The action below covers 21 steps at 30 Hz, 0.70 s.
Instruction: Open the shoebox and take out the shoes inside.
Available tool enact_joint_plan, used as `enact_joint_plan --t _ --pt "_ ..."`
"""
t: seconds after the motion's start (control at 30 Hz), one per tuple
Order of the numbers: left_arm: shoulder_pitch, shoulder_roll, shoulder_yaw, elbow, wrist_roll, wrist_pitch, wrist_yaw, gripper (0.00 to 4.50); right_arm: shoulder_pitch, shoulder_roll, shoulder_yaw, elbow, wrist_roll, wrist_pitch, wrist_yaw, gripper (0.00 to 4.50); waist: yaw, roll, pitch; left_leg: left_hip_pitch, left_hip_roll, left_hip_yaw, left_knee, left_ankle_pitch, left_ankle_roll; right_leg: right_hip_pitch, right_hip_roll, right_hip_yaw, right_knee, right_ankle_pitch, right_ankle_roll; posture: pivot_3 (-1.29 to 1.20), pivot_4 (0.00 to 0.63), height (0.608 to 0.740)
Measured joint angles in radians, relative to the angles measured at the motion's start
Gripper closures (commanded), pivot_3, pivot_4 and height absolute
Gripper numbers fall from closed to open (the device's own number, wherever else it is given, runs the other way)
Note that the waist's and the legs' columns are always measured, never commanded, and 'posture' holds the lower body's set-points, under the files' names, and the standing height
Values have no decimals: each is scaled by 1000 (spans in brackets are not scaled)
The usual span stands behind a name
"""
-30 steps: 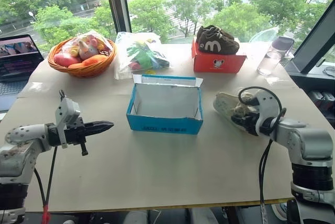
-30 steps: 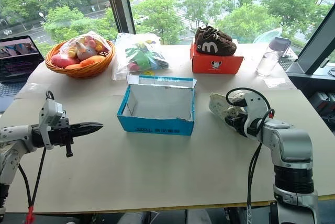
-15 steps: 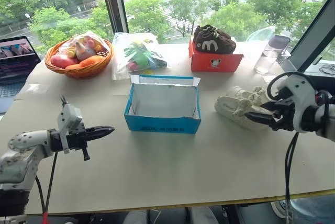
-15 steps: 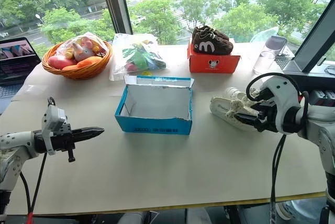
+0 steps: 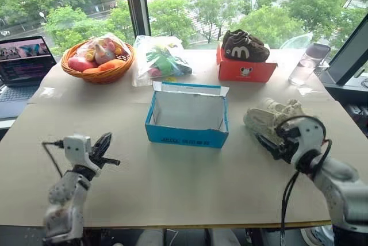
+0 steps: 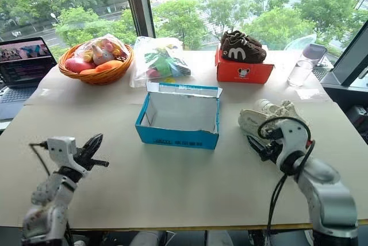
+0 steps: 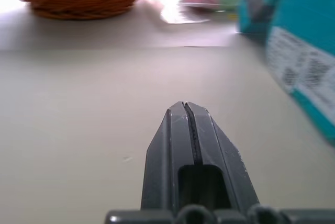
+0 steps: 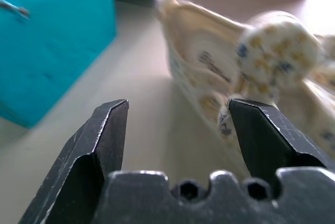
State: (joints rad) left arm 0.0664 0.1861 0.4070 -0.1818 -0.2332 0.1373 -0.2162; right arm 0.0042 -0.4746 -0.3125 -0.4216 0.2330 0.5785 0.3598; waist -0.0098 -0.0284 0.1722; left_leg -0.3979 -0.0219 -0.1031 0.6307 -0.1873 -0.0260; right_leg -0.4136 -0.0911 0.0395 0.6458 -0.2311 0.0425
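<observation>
Head stereo overlooks table (image 5: pixel 172 188); wrist cams low, near shoebox (image 7: pixel 309 51).

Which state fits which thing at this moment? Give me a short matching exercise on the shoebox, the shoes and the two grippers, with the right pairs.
Things:
1. shoebox
2. shoes
3. left gripper
4. right gripper

States:
A. fingers pressed together, holding nothing
B. lying on the table, outside the box
C. fingers spread apart, just short of the cream shoes
D. open on top, white inside bare

Pairs: 1-D, 2-B, 3-A, 4-C
</observation>
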Motion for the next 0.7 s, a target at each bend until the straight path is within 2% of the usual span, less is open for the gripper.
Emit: enact_joint_plan --t 0.03,0.1,0.23,0.47,0.53,0.7 --pt "15 -19 -1 0 36 -15 50 4500 21 11 16 20 -36 -58 -23 817 -2 0 0 3 0 0 0 0 0 3 0 0 -1 -3 5 0 150 740" --pt "52 -59 -10 2 97 -60 121 4500 50 57 34 76 -92 -162 -68 817 -5 0 0 10 1 0 -2 0 -1 12 1 0 -4 -4 5 0 150 740" --pt "53 -99 -10 52 119 -113 204 4500 38 121 49 198 -149 -298 -152 817 -5 0 0 10 2 1 0 0 -1 13 1 0 -4 -5 3 0 150 740" --pt "13 -114 -20 128 115 -181 237 4500 -3 144 77 366 -212 -464 -203 817 -9 -2 -3 17 2 1 -1 -1 -1 22 1 0 -6 -4 5 0 150 740" --pt "12 -120 -31 138 115 -195 238 4500 -15 154 87 395 -217 -489 -209 817 -10 -3 -4 21 2 1 -1 -1 -1 26 1 0 -7 -7 -1 0 150 740" --pt "12 -125 -50 152 117 -226 245 4500 -30 175 107 434 -221 -525 -216 817 -12 -4 -5 22 2 1 -1 -1 -1 27 1 0 -7 -8 -1 0 150 740"
